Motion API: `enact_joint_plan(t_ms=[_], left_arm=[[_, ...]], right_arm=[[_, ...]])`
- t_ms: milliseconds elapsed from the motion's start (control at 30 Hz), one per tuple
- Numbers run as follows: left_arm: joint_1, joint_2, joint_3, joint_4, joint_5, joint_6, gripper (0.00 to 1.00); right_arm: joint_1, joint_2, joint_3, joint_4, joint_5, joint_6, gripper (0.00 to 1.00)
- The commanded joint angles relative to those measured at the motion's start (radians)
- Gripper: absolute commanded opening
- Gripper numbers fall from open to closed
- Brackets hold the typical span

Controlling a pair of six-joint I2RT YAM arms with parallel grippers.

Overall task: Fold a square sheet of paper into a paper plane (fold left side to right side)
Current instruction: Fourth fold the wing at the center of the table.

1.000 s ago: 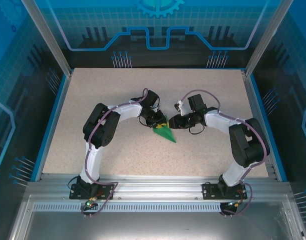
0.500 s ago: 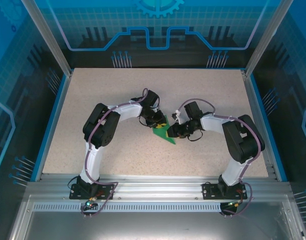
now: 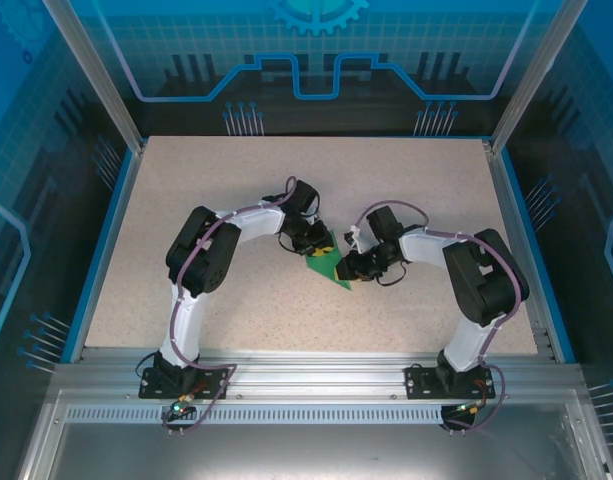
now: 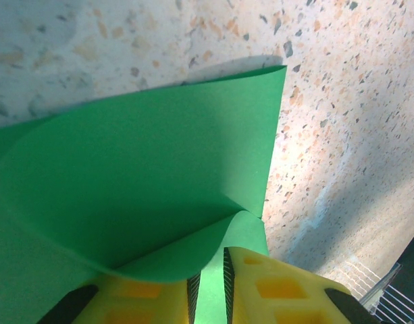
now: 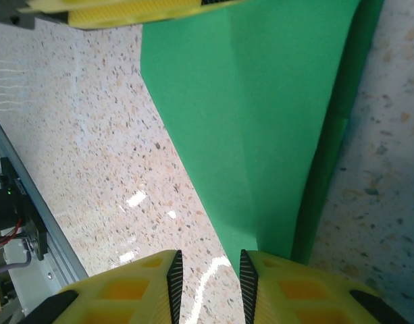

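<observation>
The square sheet of paper (image 3: 331,268) is a bright-green creased shape at the table's middle, its point toward the near right. My left gripper (image 3: 321,247) sits on its far end. In the left wrist view, the yellow fingers (image 4: 274,287) stand a narrow gap apart over the paper (image 4: 139,175). A lifted flap curls over the left finger, and green shows between the pads of the left gripper (image 4: 210,266). My right gripper (image 3: 348,268) is open at the paper's right edge. In the right wrist view, the right gripper (image 5: 209,255) has bare table between its pads. The paper (image 5: 261,115) narrows to a tip at the right pad.
The speckled table (image 3: 236,180) is ringed by a blue frame (image 3: 106,230) and glass walls. An aluminium rail (image 3: 306,365) runs along the near edge by the arm bases. The left gripper's yellow fingers (image 5: 125,10) show at the top of the right wrist view.
My right gripper has moved nearer and slightly left, from beside the paper's far end to its right edge. Its jaws narrowed a little. The left gripper and paper stayed put.
</observation>
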State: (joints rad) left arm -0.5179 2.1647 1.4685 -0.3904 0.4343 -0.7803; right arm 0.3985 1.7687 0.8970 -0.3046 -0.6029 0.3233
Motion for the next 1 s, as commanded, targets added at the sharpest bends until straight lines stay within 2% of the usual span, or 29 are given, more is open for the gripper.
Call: enact_joint_plan(t_ms=[0,400,667,967], left_arm=[[-0.009,0.038,-0.042,-0.082,-0.045,0.004,0.23],[-0.009,0.042,-0.046,-0.078,-0.051,0.001,0.23],[-0.009,0.045,-0.046,-0.079,-0.053,0.003,0.22],[-0.009,0.044,-0.048,-0.08,-0.061,0.006,0.22]], right_arm=[[0.024,0.022,-0.012,-0.069,0.023,-0.023,0.3],[0.042,0.015,-0.066,-0.15,0.102,-0.008,0.26],[0.04,-0.022,-0.124,-0.172,0.102,0.046,0.25],[0.017,-0.077,-0.155,-0.242,0.101,0.036,0.25]])
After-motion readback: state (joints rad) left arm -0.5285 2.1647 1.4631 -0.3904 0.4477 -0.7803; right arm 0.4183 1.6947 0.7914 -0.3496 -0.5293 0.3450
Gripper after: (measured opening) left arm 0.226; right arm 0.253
